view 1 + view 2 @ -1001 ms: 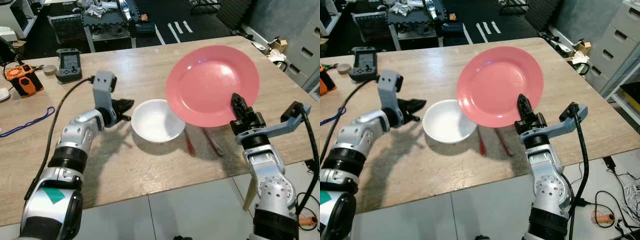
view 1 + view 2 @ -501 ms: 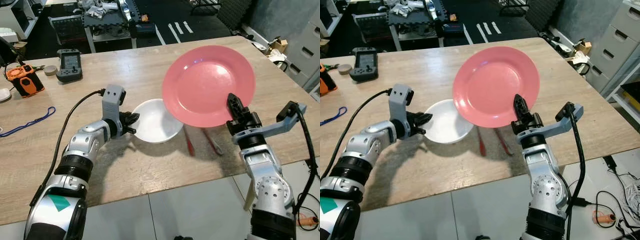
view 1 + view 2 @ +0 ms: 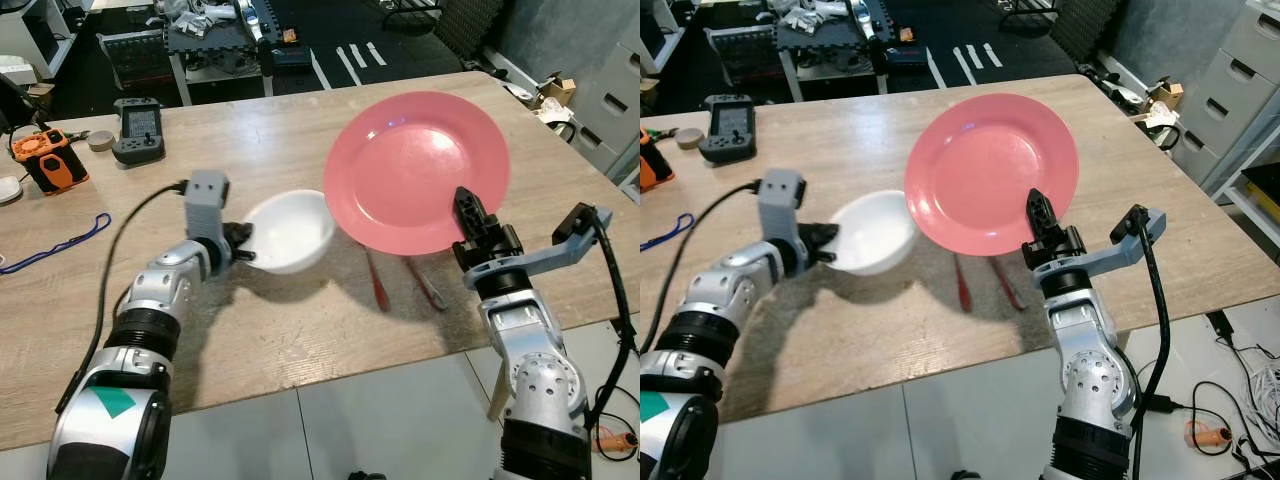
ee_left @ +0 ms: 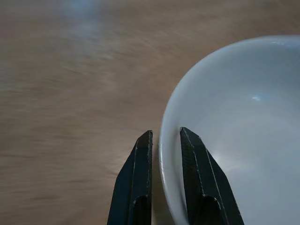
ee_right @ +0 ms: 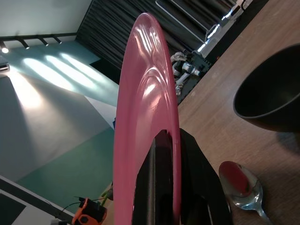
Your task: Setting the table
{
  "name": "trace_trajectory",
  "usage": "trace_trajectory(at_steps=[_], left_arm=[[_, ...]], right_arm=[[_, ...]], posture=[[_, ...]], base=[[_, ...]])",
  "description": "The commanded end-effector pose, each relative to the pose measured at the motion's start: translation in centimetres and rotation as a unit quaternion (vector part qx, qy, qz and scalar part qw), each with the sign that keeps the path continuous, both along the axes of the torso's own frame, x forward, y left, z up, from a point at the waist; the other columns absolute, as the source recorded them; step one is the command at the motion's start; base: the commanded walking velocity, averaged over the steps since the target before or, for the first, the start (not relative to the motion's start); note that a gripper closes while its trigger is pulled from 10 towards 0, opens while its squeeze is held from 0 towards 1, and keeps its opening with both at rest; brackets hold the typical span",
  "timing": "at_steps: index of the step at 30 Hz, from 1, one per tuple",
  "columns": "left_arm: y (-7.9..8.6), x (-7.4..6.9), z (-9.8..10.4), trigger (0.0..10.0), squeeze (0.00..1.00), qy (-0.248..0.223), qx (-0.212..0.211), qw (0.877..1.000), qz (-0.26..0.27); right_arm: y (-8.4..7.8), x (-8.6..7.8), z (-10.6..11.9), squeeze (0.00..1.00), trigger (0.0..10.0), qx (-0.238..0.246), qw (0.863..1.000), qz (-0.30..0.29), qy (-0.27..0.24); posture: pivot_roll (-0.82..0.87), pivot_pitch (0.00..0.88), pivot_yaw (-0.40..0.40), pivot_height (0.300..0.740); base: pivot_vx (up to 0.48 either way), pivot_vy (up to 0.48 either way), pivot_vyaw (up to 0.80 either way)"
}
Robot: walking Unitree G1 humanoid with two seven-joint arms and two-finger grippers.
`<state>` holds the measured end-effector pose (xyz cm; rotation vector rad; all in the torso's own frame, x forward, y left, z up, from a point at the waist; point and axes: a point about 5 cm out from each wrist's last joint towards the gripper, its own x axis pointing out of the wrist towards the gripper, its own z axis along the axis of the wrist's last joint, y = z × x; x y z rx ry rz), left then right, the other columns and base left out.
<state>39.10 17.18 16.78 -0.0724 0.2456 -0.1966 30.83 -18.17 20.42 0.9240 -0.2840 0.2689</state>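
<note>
Above table, pink plate, white bowl

Both head cameras are looking down at the same worktop; each wrist camera is looking closely along its own fingers.

Glossy pink plate, wood-grain table

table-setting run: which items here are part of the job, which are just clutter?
Job:
- round pink plate, held up by right gripper
- white bowl, rim pinched by left gripper
- red-handled utensils on wooden table

Clutter:
- grey handheld controller
- orange device
- blue cord
</note>
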Motion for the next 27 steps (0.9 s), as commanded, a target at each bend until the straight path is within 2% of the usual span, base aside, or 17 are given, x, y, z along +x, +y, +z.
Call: trace_trajectory(at_steps=[1,4,14,17,18,24,27], left_arm=[[0.6,0.0,-0.2,10.0,0.0,0.004,0.008,1.0,0.017],[1.4,-0.2,0.3,10.0,0.0,-0.011,0.022,0.998,0.05],[1.2,-0.9,1.4,10.0,0.0,-0.038,0.017,0.997,0.067],[0.4,-1.4,3.5,10.0,0.0,-0.116,-0.003,0.993,0.03],[0.1,-1.8,4.7,10.0,0.0,-0.155,-0.005,0.988,0.019],[-0.2,-2.6,6.7,10.0,0.0,-0.204,0.007,0.979,-0.003],[-0.6,-3.5,7.6,10.0,0.0,-0.232,0.031,0.972,-0.028]], right_arm=[[-0.1,-0.3,-0.1,0.0,10.0,0.007,1.0,0.0,-0.003],[0.0,-0.2,-0.1,0.0,10.0,0.008,1.0,0.002,-0.004],[0.0,-0.2,0.0,0.0,10.0,0.008,1.0,0.005,-0.005],[0.0,-0.2,-0.2,0.0,10.0,0.001,1.0,0.006,-0.003],[0.1,-0.2,-0.3,0.0,10.0,-0.005,1.0,0.009,-0.002],[0.4,-0.5,-0.6,0.0,10.0,-0.012,1.0,0.013,0.003],[0.4,-0.8,-1.1,0.0,10.0,-0.009,1.0,0.016,0.015]], posture=[[-0.02,0.091,0.1,0.74],[-0.01,0.091,0.099,0.74],[-0.01,0.091,0.098,0.74],[-0.01,0.09,0.096,0.74],[-0.01,0.089,0.096,0.74],[-0.01,0.089,0.095,0.74],[-0.01,0.089,0.097,0.74]], base=[[0.0,0.0,0.0],[0.0,0.0,0.0],[0.0,0.0,0.0],[0.0,0.0,0.0],[0.0,0.0,0.0],[0.0,0.0,0.0],[0.0,0.0,0.0]])
